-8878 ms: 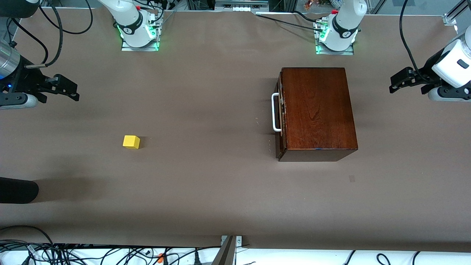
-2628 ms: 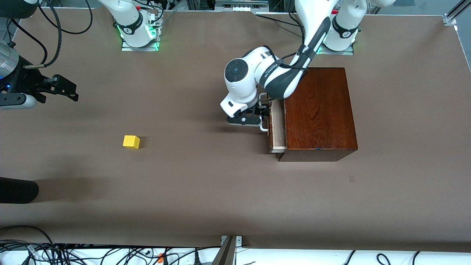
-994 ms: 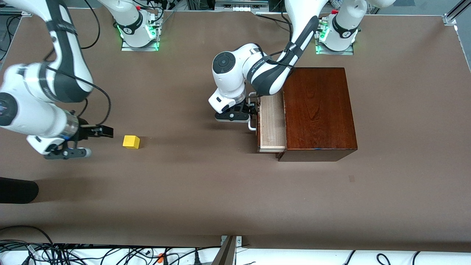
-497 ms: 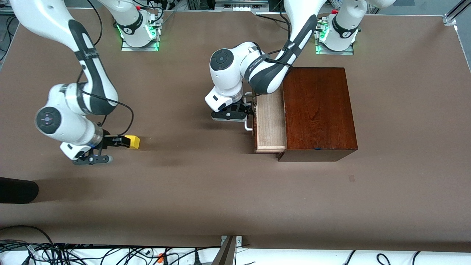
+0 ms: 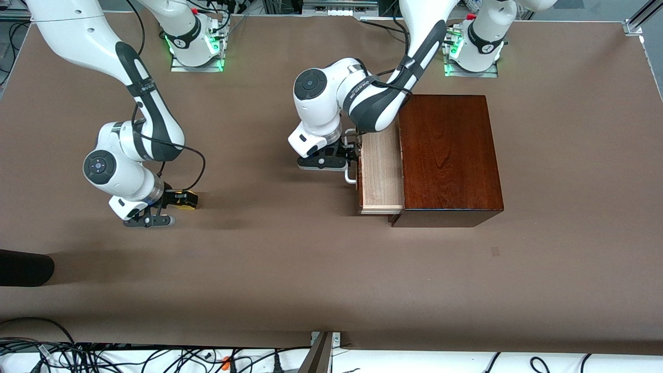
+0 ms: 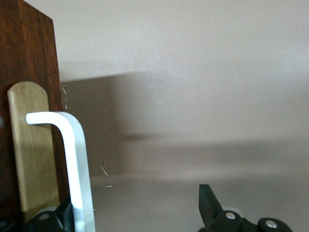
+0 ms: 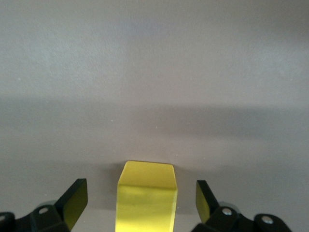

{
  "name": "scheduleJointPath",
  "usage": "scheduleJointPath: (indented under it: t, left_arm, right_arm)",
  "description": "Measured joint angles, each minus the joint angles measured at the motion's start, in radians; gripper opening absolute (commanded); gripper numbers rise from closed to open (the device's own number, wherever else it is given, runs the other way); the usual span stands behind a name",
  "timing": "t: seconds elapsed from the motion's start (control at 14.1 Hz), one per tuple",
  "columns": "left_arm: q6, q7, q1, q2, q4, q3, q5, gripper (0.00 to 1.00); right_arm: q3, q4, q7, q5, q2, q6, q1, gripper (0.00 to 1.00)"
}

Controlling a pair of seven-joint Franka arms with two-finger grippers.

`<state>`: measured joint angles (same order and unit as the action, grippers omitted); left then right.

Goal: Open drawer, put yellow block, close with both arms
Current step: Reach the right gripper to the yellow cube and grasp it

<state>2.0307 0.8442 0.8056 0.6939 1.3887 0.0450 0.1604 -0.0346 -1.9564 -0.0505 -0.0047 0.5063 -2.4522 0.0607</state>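
Note:
The yellow block [image 5: 189, 199] sits on the table toward the right arm's end. My right gripper [image 5: 175, 200] is open around it; in the right wrist view the block [image 7: 147, 198] stands between the two fingers [image 7: 75, 203] with a gap on each side. The drawer [image 5: 382, 173] is pulled partly out of the reddish-brown box [image 5: 448, 155], its pale wood showing. My left gripper [image 5: 351, 153] is at the white handle [image 5: 350, 178]. In the left wrist view it [image 6: 130, 220] is open, with the handle [image 6: 77, 164] close to one finger, on the dark drawer front [image 6: 29, 58].
The brown table [image 5: 290, 269] is bare between the block and the box. Both arm bases [image 5: 194, 44] stand along the table's edge farthest from the front camera. A dark object [image 5: 23, 267] lies at the right arm's end, nearer to the front camera.
The right arm has swung in and lowered its open gripper around the yellow block. The left arm has drawn the drawer out by its handle; over the last half second it hardly moved.

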Motion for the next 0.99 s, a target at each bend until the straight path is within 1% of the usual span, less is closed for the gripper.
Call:
scheduleJointPath:
  t: [0.14,0.36,0.5,0.57,0.71,0.85,0.99]
  left_arm:
    - [-0.001,0.000,0.000,0.000,0.000,0.000,0.000,1.00]
    - [-0.005,-0.024,0.000,0.000,-0.001,0.000,0.000,1.00]
    - [-0.017,-0.088,0.000,0.000,-0.003,0.003,-0.001,1.00]
    - [-0.022,-0.101,-0.001,0.000,-0.004,0.004,-0.002,1.00]
    - [-0.025,-0.098,-0.004,-0.001,-0.008,0.004,-0.012,1.00]
    - [-0.027,-0.080,-0.008,-0.002,-0.011,0.004,-0.020,1.00]
    - [-0.028,-0.069,-0.009,-0.003,-0.011,0.004,-0.021,1.00]
  right_arm:
    - [0.000,-0.021,-0.001,0.000,0.000,-0.014,0.000,0.84]
    - [0.000,-0.040,-0.002,0.000,0.000,-0.025,0.000,0.66]
    - [0.000,-0.046,-0.002,0.000,0.000,-0.033,0.000,0.61]
    - [0.000,-0.046,-0.002,0.000,0.000,-0.034,0.000,0.60]
    - [0.001,-0.046,-0.002,0.000,0.000,-0.034,0.000,0.60]
    - [0.001,-0.046,-0.002,0.000,0.000,-0.034,0.000,0.57]
    - [0.001,-0.046,-0.002,0.000,0.000,-0.034,0.000,0.49]
